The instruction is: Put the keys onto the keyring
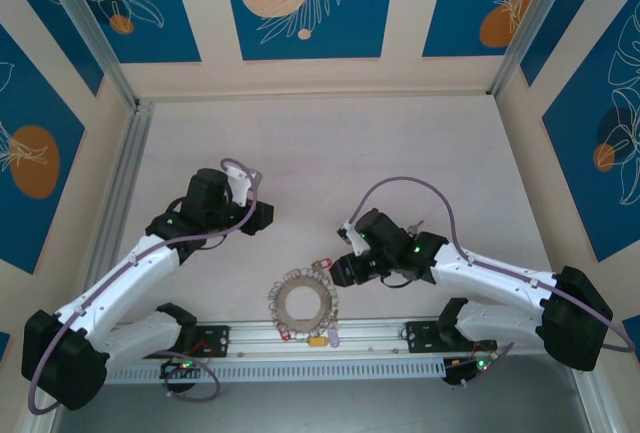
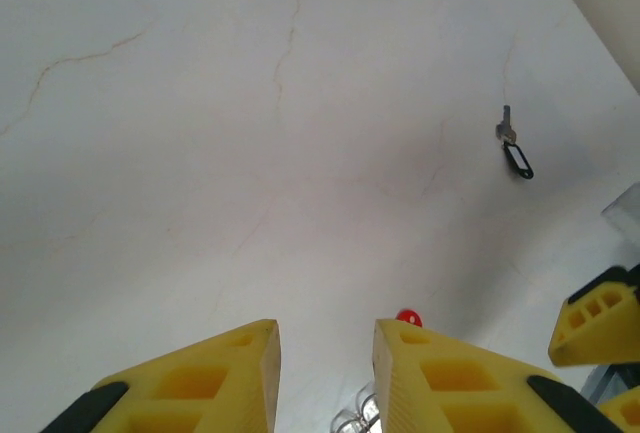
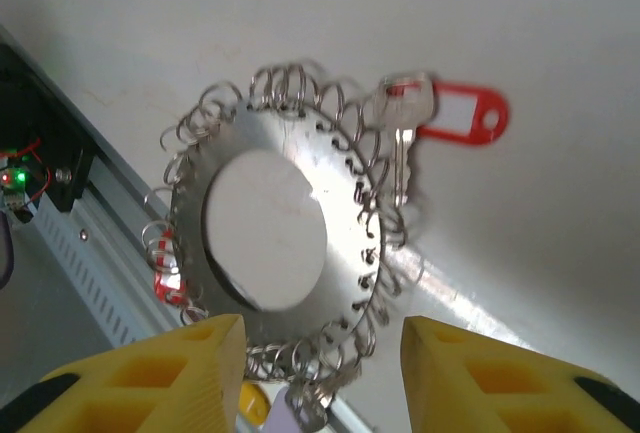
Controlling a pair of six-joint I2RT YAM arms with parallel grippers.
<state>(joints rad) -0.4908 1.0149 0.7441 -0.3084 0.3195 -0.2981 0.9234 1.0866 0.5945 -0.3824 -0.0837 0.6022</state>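
My right claw hangs open over the keyring. My left claw is open and empty too. Next, I think one must fetch the loose key.

There is one grey keyring, two red key tags, one key with a black tag, and two grippers, the left gripper and the right gripper.

The left arm reaches in, elbow bent, and the left end effector tips downward with its yellow fingers parted. The right arm folds inward too. The right end effector aims down, fingers spread wide, facing the left end effector across a gap.
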